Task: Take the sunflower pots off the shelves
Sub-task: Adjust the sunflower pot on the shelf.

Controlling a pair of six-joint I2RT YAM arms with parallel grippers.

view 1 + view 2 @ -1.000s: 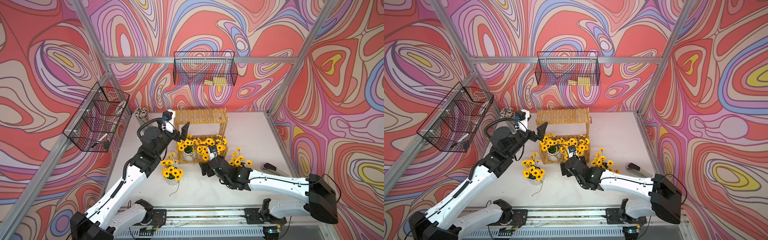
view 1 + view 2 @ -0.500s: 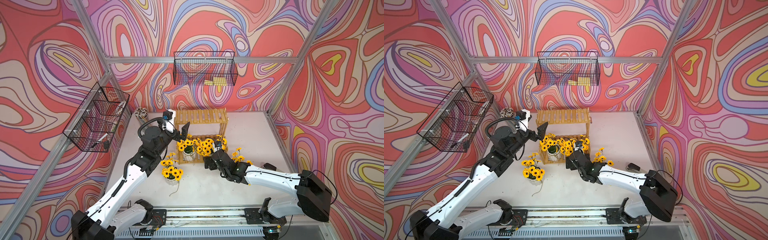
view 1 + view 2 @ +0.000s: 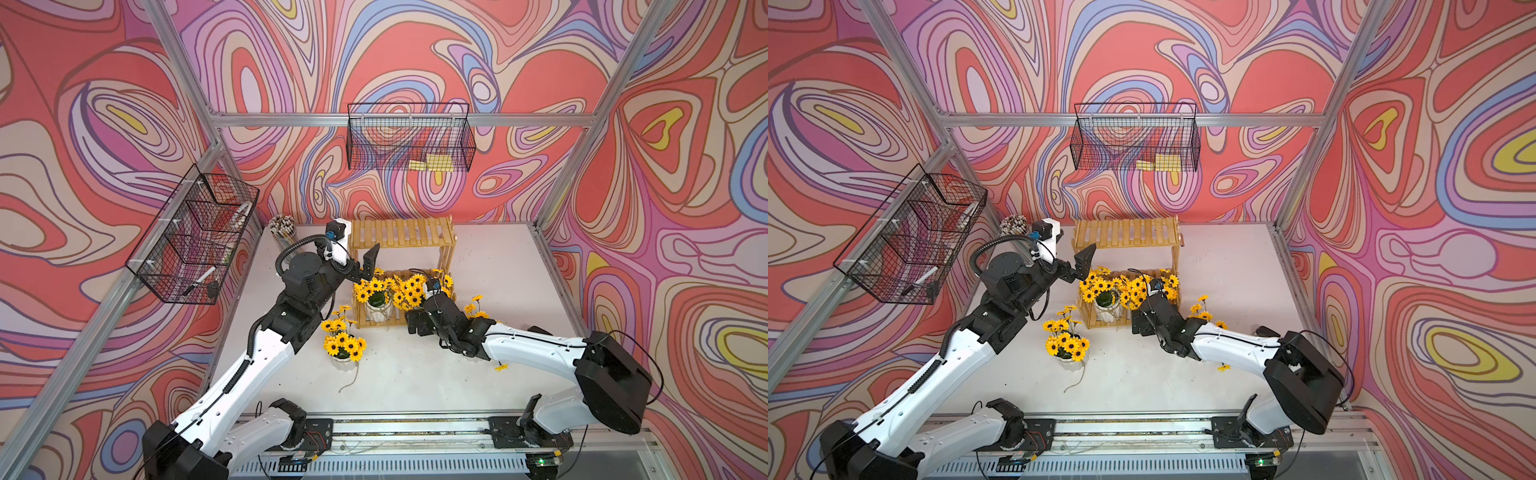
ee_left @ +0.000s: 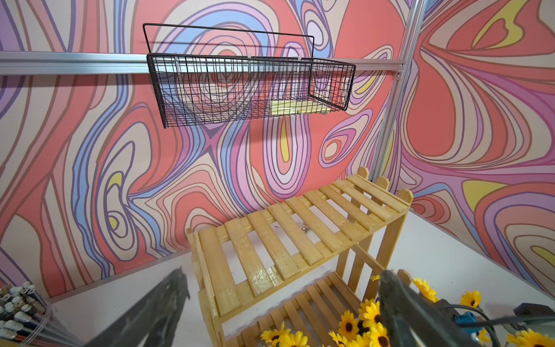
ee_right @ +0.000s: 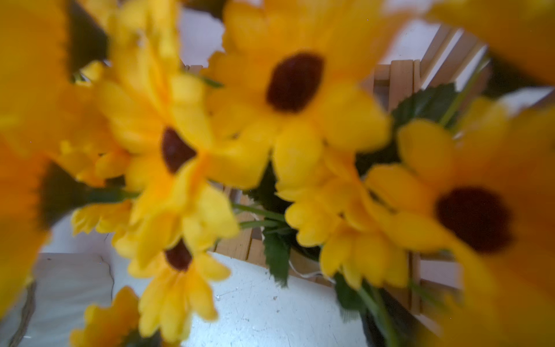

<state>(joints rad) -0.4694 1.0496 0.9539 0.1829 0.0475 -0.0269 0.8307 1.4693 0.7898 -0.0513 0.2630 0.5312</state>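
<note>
– When you looked at that moment, how much of the job was done?

– About half, I judged. The top tier (image 4: 288, 234) of the shelves (image 3: 444, 262) lay bare just ahead of the left pincer (image 4: 283, 272). Two of the sunflower pots were already down on the bench (image 3: 415, 386). One freed pot (image 3: 343, 347) stood below and behind the left pincer, close to that arm's forearm. Only the blooms of the other freed pot (image 3: 473, 305) showed, just behind the right pincer (image 3: 417, 322), past its arm.

– So what was left?

– Two pots on the lower tier (image 4: 312, 303). The third pot (image 3: 376, 309) sat beneath the left pincer, with its white side in plain sight. The fourth pot (image 3: 411, 289) was right at the right pincer, and that wrist was buried among its flowers.

– Was either pincer holding anything?

– The left one was spread wide and empty, hovering off the corner of the top tier. I could not tell with the right one. Its wrist view gave only blurred petals, leaves and a white pot wall, no fingers, and from above the blooms hid the tips.

– Anything stray?

– No, only a bloom (image 3: 501, 367) of the freed pot hung behind the right pincer, beside that forearm
</note>
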